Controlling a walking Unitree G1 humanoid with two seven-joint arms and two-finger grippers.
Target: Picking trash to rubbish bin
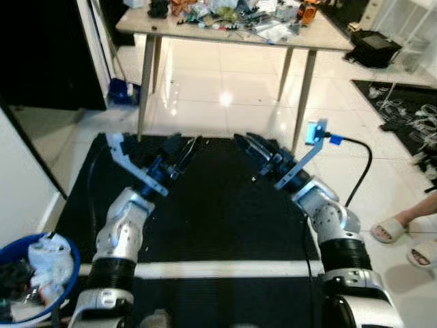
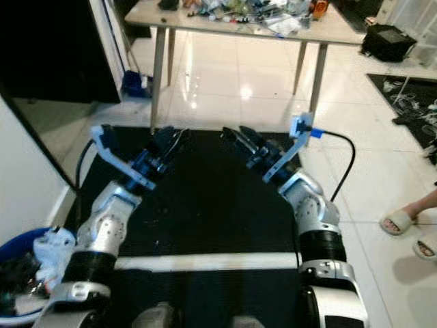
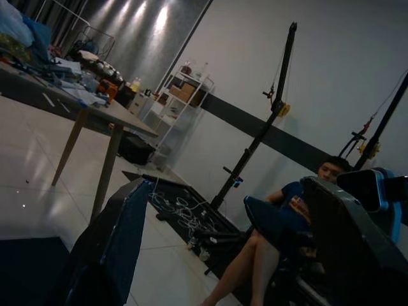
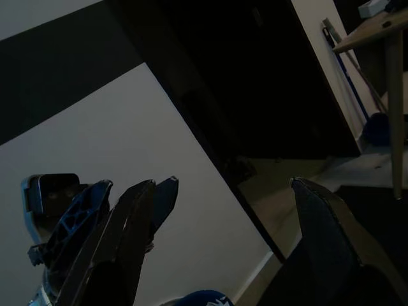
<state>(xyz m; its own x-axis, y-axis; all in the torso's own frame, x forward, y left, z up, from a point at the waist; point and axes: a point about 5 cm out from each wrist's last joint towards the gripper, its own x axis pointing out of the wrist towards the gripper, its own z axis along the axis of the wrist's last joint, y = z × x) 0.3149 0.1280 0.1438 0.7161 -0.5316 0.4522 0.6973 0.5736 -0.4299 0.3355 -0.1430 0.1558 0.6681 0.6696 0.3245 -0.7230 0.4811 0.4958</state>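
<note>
Left eye view: both end effectors, left [image 1: 183, 152] and right [image 1: 251, 146], open above black mat [image 1: 218, 205].

The mat [image 1: 218, 205] is black, crossed by one white stripe [image 1: 225, 270]. Over the mat, both arms are silver, and the left gripper [image 1: 183, 152] and right gripper [image 1: 247, 145] have black fingers. Beside the mat, the rubbish bin [image 1: 68, 273] is blue with white crumpled trash [image 1: 48, 260] inside. Beyond the mat, the floor [image 1: 225, 96] is glossy white tile, and the table [image 1: 171, 27] is pale beige, strewn with many-coloured clutter [image 1: 239, 14]. Right of the mat, the sandals [image 1: 390, 229] are cream.
</note>
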